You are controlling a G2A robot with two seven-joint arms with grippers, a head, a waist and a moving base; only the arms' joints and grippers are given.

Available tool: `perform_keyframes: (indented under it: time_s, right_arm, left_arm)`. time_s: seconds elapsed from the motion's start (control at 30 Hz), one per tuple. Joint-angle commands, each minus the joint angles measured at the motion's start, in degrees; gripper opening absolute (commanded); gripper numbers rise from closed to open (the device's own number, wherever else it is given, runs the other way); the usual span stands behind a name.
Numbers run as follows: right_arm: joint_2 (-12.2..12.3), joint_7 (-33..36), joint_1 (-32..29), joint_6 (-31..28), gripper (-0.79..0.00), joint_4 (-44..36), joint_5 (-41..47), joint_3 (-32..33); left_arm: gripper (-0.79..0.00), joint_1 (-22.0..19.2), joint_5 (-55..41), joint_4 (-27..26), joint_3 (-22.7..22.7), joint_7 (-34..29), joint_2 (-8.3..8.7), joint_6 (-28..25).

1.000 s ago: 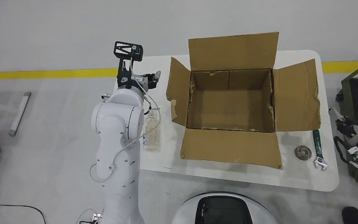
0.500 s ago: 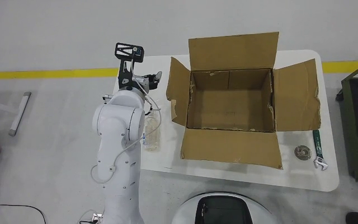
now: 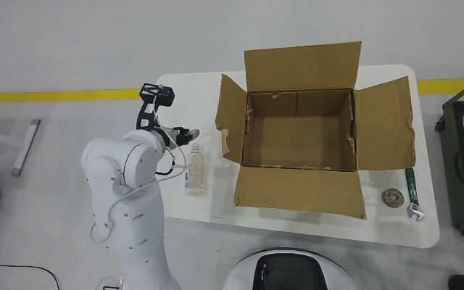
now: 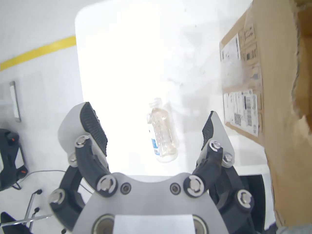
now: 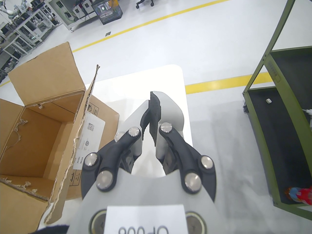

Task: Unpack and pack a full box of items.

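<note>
An open cardboard box (image 3: 299, 129) stands on the white table (image 3: 188, 90) with all flaps spread, and its inside looks bare. A clear plastic bottle (image 3: 194, 170) lies on the table left of the box. My left gripper (image 3: 187, 135) hangs just above the bottle's cap end; in the left wrist view the left gripper (image 4: 151, 118) is open, with the bottle (image 4: 162, 135) lying on the table below the gap and the box wall (image 4: 280, 74) beside it. My right gripper (image 5: 151, 108) is shut on nothing, held off the table, outside the top view.
A green-handled wrench (image 3: 413, 196) and a small round metal part (image 3: 392, 196) lie at the table's right front. A green cart (image 5: 280, 122) stands off the table's right side. A yellow floor line (image 3: 72, 95) runs behind the table.
The left arm swung to the front and to the left, bringing its gripper from the table's far left corner down over the bottle. The dark shapes at the right edge have left the top view.
</note>
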Motion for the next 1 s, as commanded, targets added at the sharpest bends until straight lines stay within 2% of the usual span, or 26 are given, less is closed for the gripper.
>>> perform_keyframes:
  time_s: [0.0,0.1,0.43,0.57,0.67,0.97]
  right_arm:
    - [0.1,0.0,0.0,-0.1,-0.785,0.0,0.1,0.0]
    - [0.2,0.0,-0.3,-0.1,-0.785,-0.1,0.2,-0.2]
    - [0.1,-1.8,-3.1,2.3,-0.785,-3.4,-1.3,-1.1]
    - [0.1,-2.3,-4.0,2.7,-0.785,-4.5,-2.0,-1.2]
    - [0.1,-2.4,-4.5,3.2,-0.785,-5.1,-2.2,-1.1]
    - [0.1,-2.9,-6.7,3.4,-0.785,-5.8,-2.6,-0.5]
  left_arm:
    - [0.000,1.3,-1.6,0.9,-0.3,0.2,0.20,1.6]
    - [0.000,3.2,-2.7,1.8,0.0,0.2,0.63,3.2]
    - [0.000,3.2,-2.7,1.8,0.0,0.2,0.63,3.2]
    - [0.000,4.6,-1.8,6.6,2.4,0.2,1.07,-0.2]
    - [0.000,5.1,-1.7,9.5,3.3,0.2,1.48,-0.8]
    - [0.000,5.0,-5.9,17.3,3.3,0.2,2.96,0.8]
